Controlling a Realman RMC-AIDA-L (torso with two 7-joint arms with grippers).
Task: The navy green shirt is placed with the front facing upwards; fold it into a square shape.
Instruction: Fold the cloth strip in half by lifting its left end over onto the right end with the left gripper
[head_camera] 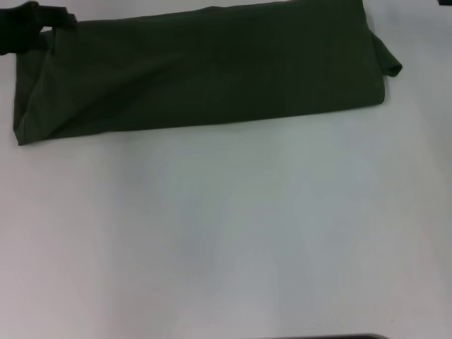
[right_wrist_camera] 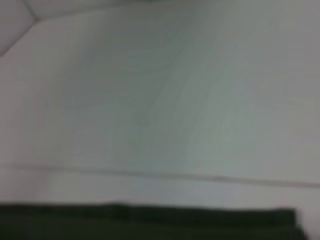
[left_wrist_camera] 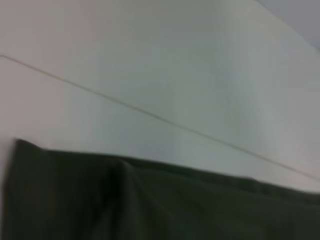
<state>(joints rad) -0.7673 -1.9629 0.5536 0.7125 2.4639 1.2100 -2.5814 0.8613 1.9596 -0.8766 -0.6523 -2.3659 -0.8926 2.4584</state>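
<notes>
**Shirt folded into a long band**

Shirt [head_camera: 205, 70] lying as a long strip across the far side of the table [head_camera: 226, 233], sleeve poking out at right. Left gripper [head_camera: 32, 28] at its far-left corner; grip impossible to tell. Right gripper unseen.

Head view: from up high, looking forward and down at the white surface [head_camera: 233, 233], with the shirt [head_camera: 205, 70] far off at the top.
Left wrist view: very close and low, beside the shirt [left_wrist_camera: 160, 205] edge.
Right wrist view: close and low, shirt [right_wrist_camera: 150, 225] edge only.
Shared by all three: shirt and surface.
</notes>
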